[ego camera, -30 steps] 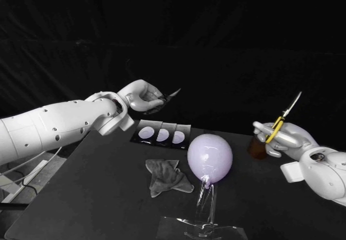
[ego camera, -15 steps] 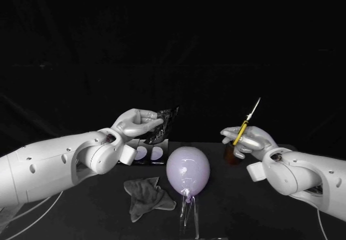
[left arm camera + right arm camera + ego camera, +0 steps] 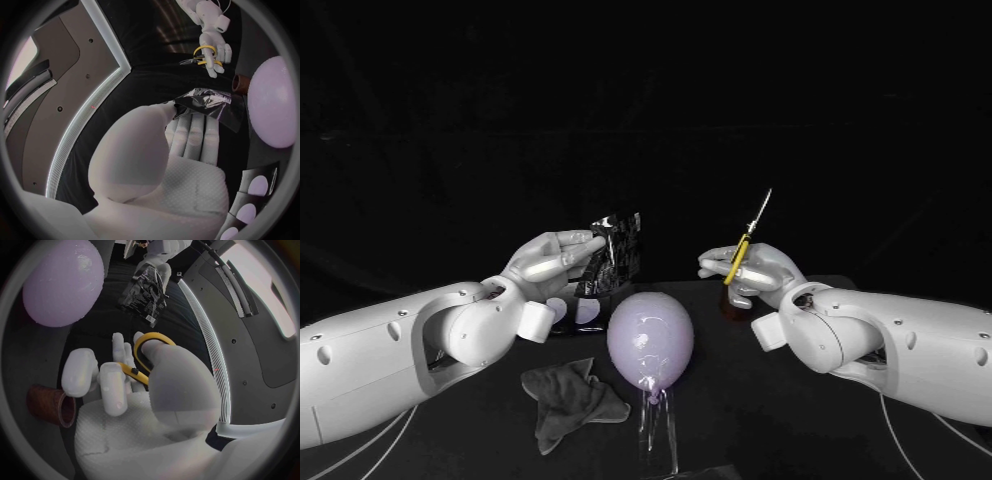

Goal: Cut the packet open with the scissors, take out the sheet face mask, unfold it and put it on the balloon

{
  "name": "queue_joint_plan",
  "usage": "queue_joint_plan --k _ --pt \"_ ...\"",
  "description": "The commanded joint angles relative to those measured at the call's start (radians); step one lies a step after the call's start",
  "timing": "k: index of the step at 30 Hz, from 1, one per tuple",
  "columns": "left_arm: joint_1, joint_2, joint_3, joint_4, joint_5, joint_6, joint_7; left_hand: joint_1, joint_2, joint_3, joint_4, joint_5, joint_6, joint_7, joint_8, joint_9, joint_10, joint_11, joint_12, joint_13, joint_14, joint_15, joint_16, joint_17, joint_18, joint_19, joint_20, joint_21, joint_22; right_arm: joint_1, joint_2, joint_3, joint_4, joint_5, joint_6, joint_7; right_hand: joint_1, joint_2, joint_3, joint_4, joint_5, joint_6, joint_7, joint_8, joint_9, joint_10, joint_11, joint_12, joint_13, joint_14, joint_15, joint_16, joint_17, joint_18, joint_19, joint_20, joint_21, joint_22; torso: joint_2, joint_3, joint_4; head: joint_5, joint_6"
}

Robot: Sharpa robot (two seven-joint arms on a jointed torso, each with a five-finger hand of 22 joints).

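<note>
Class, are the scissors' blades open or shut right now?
Open: the scissors in the right hand show their handles spread apart.

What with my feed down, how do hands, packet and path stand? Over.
Left robot hand holds packet up. Right robot hand holds scissors, blades up, clear of packet. Balloon below, nothing between them.
</note>
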Motion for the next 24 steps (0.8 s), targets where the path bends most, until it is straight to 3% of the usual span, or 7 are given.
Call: queue_joint_plan --k 1,2,4,6,9,19,24 --pt "0.000 0.006 0.002 -0.007 0.052 0.123 -0.032 -0.001 0.022 0.003 -0.002 0.003 -0.004 0.008 0.012 0.020 0.012 0.000 0.002 0.002 0.014 -0.001 0.000 0.003 0.001 0.012 -0.001 0.006 0.001 0.000 0.005 0.001 0.005 -0.014 0.020 0.032 -0.006 -0.017 -0.006 0.003 -0.001 -0.013 0.012 -0.006 -0.015 -0.027 0.009 -0.002 -0.033 0.059 0.016 0.006 0.024 -0.019 -0.001 0.011 0.003 0.016 0.000 0.0010 0.0013 -0.025 -0.005" --pt "0.000 0.007 0.002 -0.009 0.052 0.132 -0.039 -0.002 0.024 0.003 -0.003 0.003 -0.004 0.009 0.013 0.021 0.013 0.000 0.002 0.002 0.015 -0.001 0.000 0.003 0.001 0.014 -0.002 0.007 0.001 0.000 0.007 0.001 0.005 -0.015 0.022 0.034 -0.006 -0.027 -0.017 0.003 -0.001 -0.041 0.023 -0.006 -0.033 -0.073 0.022 -0.002 -0.070 0.058 0.027 0.009 0.025 -0.018 -0.003 0.020 0.001 0.016 0.000 0.0012 0.0014 -0.027 -0.006" --pt "0.000 0.009 0.002 -0.010 0.052 0.149 -0.053 -0.008 0.033 0.006 -0.003 0.003 -0.009 0.012 0.020 0.028 0.018 0.001 0.003 0.003 0.028 -0.004 0.004 0.006 0.001 0.028 -0.007 0.011 0.001 0.000 0.011 0.001 0.006 -0.017 0.026 0.036 -0.006 -0.028 -0.021 0.003 -0.001 -0.047 0.025 -0.006 -0.038 -0.079 0.025 -0.002 -0.079 0.058 0.029 0.010 0.026 -0.018 -0.004 0.023 0.001 0.017 -0.001 0.0013 0.0017 -0.032 -0.008" --pt "0.000 0.011 0.002 -0.011 0.052 0.167 -0.066 -0.012 0.039 0.010 -0.003 0.003 -0.016 0.013 0.026 0.034 0.019 0.001 0.002 0.003 0.035 -0.005 0.005 0.007 0.001 0.039 -0.012 0.013 -0.001 0.000 0.016 0.002 0.006 -0.019 0.031 0.038 -0.006 -0.039 -0.046 0.001 -0.001 -0.090 0.038 -0.008 -0.058 -0.148 0.041 -0.002 -0.117 0.057 0.041 0.011 0.025 -0.017 -0.008 0.033 -0.004 0.014 -0.002 0.0013 0.0014 -0.035 -0.009" --pt "0.000 0.015 0.002 -0.012 0.052 0.190 -0.081 -0.015 0.043 0.014 -0.004 0.004 -0.022 0.013 0.033 0.040 0.020 0.001 0.002 0.003 0.039 -0.006 0.004 0.008 0.001 0.046 -0.014 0.013 -0.002 0.000 0.021 0.002 0.009 -0.022 0.035 0.040 -0.002 -0.032 -0.083 0.001 -0.002 -0.135 0.051 -0.007 -0.081 -0.195 0.054 -0.001 -0.157 0.055 0.054 0.015 0.025 -0.014 -0.014 0.047 -0.010 0.012 -0.002 0.0017 0.0003 -0.039 -0.010" --pt "0.000 0.025 0.002 -0.008 0.046 0.265 -0.104 -0.041 0.052 0.038 -0.008 0.004 -0.069 0.014 0.096 0.095 0.022 0.001 0.001 0.003 0.048 -0.006 -0.009 0.010 0.000 0.078 -0.023 -0.004 -0.022 0.001 0.034 0.004 0.019 -0.035 0.050 0.044 0.015 -0.011 -0.168 -0.001 -0.002 -0.214 0.069 -0.004 -0.123 -0.272 0.074 0.000 -0.232 0.047 0.073 0.011 0.006 -0.007 -0.031 0.069 -0.028 0.003 -0.002 0.0009 0.0002 -0.056 -0.013" --pt "-0.001 0.032 0.002 -0.008 0.044 0.282 -0.099 -0.047 0.052 0.042 -0.011 0.004 -0.078 0.013 0.113 0.109 0.025 0.000 0.001 0.003 0.052 -0.007 -0.012 0.011 0.000 0.086 -0.025 -0.009 -0.028 0.001 0.043 0.004 0.018 -0.036 0.063 0.039 0.018 -0.005 -0.184 0.000 -0.002 -0.221 0.072 -0.003 -0.129 -0.279 0.076 0.000 -0.243 0.045 0.075 0.010 0.001 -0.006 -0.035 0.072 -0.033 0.000 -0.001 0.0006 0.0012 -0.061 -0.017"
